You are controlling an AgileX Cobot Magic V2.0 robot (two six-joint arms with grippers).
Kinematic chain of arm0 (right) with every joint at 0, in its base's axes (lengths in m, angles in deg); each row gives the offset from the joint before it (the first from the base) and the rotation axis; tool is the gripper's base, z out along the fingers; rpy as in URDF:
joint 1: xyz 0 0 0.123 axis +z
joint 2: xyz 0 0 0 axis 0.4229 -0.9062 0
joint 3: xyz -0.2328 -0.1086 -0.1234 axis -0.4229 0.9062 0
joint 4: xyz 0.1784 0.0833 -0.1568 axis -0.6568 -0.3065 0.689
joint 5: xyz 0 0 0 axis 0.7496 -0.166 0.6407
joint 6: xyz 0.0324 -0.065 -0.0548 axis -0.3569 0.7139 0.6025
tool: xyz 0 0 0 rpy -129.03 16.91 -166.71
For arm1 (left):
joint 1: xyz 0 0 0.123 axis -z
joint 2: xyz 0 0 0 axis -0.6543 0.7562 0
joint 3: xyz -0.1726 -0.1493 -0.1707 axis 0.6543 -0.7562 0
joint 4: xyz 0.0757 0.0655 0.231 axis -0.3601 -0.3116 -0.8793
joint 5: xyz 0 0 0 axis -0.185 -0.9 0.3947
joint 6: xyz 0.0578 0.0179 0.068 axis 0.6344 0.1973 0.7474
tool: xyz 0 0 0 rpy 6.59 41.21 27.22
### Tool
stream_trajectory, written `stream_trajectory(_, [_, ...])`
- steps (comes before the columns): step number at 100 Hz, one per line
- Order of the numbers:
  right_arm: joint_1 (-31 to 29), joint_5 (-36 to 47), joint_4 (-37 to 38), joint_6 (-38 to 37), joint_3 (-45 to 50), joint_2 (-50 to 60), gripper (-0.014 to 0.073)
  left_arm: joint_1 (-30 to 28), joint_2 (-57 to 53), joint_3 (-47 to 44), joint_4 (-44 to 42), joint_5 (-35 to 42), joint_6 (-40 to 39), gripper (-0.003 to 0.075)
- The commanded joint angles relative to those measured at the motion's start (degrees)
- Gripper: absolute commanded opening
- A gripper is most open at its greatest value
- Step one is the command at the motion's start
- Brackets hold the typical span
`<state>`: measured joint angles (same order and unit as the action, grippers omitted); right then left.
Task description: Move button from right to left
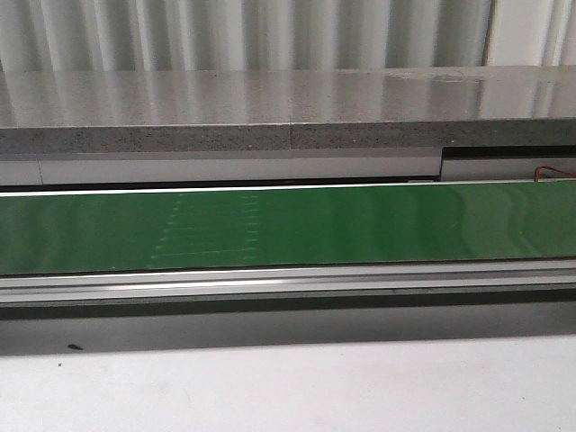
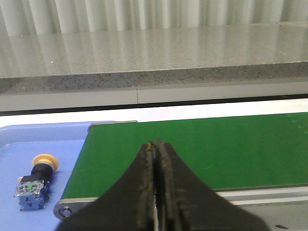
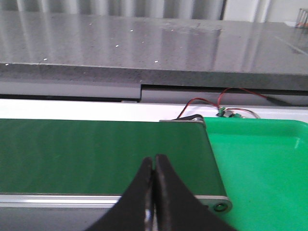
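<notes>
The button [image 2: 37,179] lies on its side in a blue tray [image 2: 29,139], seen only in the left wrist view: yellow head pointing away from the camera, black collar behind it, clear-blue contact block w/ green dot nearest the lens. It sits apart from the tray's walls and just beside the left end of the green conveyor belt [image 2: 202,149], whose metal end cap and roller bolt show at the tray's edge. The left claw [image 2: 155,145] is held in front of the belt near that end, clenched, black fingers pressed together w/ nothing between them, well apart from the button. At the belt's opposite end, the right claw [image 3: 154,158] is likewise clenched on nothing, in front of the belt beside a green tray [image 3: 260,159]; red and black wires [image 3: 207,103] run behind that tray's far corner. Front view shows only the belt [image 1: 288,225] spanning the frame, its aluminium rail along the near side, a grey speckled counter [image 1: 288,99] beyond it, and white surface in the foreground; neither claw nor button appears there.
</notes>
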<state>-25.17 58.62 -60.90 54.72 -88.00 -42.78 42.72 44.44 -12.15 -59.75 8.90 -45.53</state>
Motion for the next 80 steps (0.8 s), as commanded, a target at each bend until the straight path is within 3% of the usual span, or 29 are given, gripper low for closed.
stream_trajectory(1, [-2.4,8.4,0.9,0.5,1.4,1.9,-0.0068,0.3,-1.9,-2.2,0.2,4.5,-0.5,-0.002])
stream_trajectory(16, [-4.3,8.9,0.9,0.2,6.6,7.8,-0.0068,0.3,-1.9,-2.2,0.2,4.5,-0.5,-0.0021])
stream_trajectory(24, [-4.3,4.9,1.0,0.2,6.5,11.4,-0.0068,0.3,-1.9,-2.2,0.2,4.5,-0.5,-0.002])
stream_trajectory(80, [-4.3,5.2,1.0,0.2,6.5,11.1,-0.0068,0.3,-1.9,-2.2,0.2,4.5,-0.5,-0.002])
